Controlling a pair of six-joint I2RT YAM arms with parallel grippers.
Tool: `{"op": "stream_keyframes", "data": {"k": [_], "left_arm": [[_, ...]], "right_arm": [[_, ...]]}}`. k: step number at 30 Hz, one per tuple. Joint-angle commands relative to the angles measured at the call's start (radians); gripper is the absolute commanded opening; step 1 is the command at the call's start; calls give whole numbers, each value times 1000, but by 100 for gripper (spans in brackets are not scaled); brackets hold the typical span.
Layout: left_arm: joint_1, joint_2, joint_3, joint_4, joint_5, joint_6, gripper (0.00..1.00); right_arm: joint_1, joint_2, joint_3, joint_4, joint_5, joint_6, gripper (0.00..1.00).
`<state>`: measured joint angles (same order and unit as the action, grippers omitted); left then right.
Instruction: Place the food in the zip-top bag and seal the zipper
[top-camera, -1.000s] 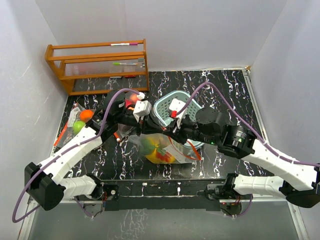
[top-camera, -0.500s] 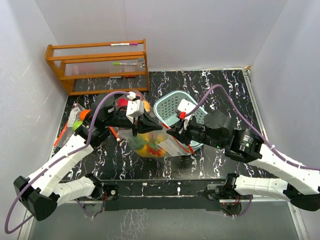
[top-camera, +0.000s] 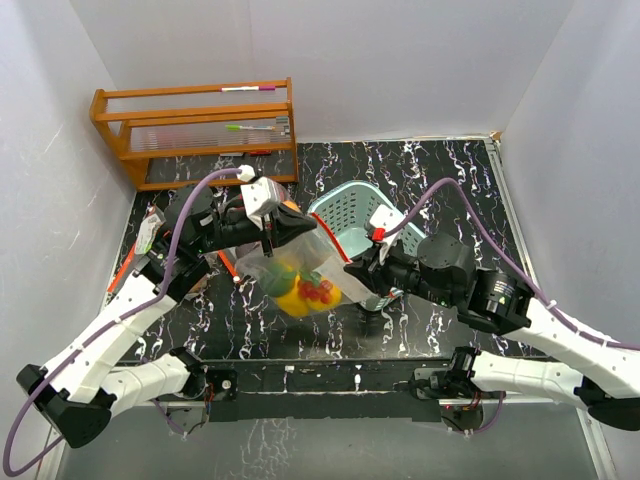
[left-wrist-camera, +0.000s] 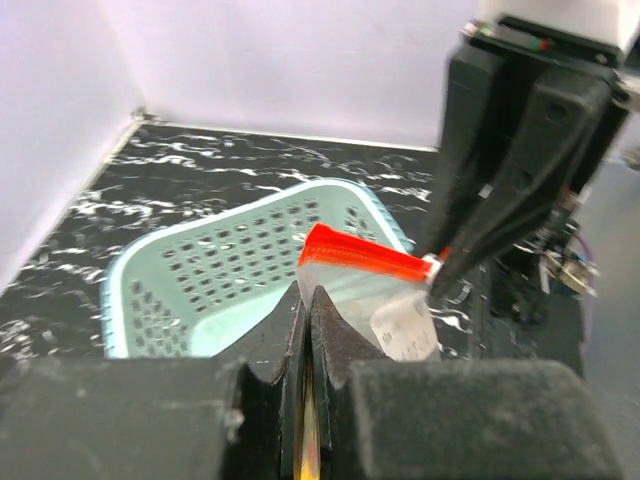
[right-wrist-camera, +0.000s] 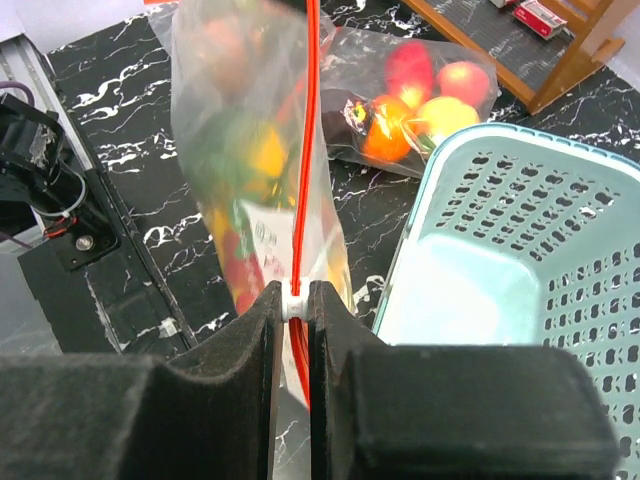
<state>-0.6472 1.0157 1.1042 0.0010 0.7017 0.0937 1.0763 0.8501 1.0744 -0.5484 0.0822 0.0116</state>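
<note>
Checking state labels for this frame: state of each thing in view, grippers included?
Clear zip-top bag: held up, hanging between both grippers.
Red zipper strip: taut; how far sealed, cannot tell.
Toy fruits: inside the held bag.
Left gripper: shut on the bag's edge.
Right gripper: shut on the zipper strip.
Teal plastic basket: upright, empty.
Second clear bag of fruit: lying on the table.

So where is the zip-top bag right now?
In the top view, the zip-top bag is held mid-table between the left gripper and right gripper, on the near-left side of the teal basket.
</note>
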Motion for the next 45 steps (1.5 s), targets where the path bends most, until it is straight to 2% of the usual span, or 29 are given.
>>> {"op": "stream_keyframes", "data": {"k": [1,6,13,19,22,23,27,29,30,31,32,33,34,35,40,42,45], "left_arm": [[16,-58,98,35,-355,26,0],[17,-56,146,30,-497,23,0],[18,-52,171,42,-601,26,0],[18,-52,160,41,-599,22,0],[18,-55,147,28,-637,16,0],[17,-57,145,19,-657,12,0],[17,-54,128,-7,-714,-22,0],[18,-50,114,-19,-769,-56,0],[18,-47,108,-28,-806,-72,0],[18,-43,109,-42,-847,-89,3],[18,-37,115,-58,-896,-109,24],[18,-31,122,-77,-940,-127,51],[19,-23,130,-95,-972,-143,81],[20,-17,139,-116,-1002,-160,95],[25,1,159,-182,-998,-206,97],[27,8,164,-197,-975,-213,97],[28,12,156,-204,-919,-219,97]], "right_arm": [[-4,-54,-42,-34,16,62,8],[-3,-109,-82,-33,39,98,8],[-3,-153,-128,-40,47,147,8],[-3,-147,-145,-44,83,175,10],[-3,-120,-117,-57,139,196,24],[-4,-107,-105,-67,172,209,34],[-3,-59,-55,-119,308,293,86],[-4,-42,-32,-140,364,362,98],[-3,-37,-21,-151,385,389,98],[-4,-33,-9,-162,403,417,98],[-4,-30,2,-170,418,444,98],[-3,-28,12,-179,437,476,98],[-4,-23,22,-186,450,509,98],[-3,-19,27,-192,462,535,98],[-3,41,32,-250,566,666,98],[-3,82,46,-311,650,763,98],[-3,139,57,-364,693,857,98]]}}
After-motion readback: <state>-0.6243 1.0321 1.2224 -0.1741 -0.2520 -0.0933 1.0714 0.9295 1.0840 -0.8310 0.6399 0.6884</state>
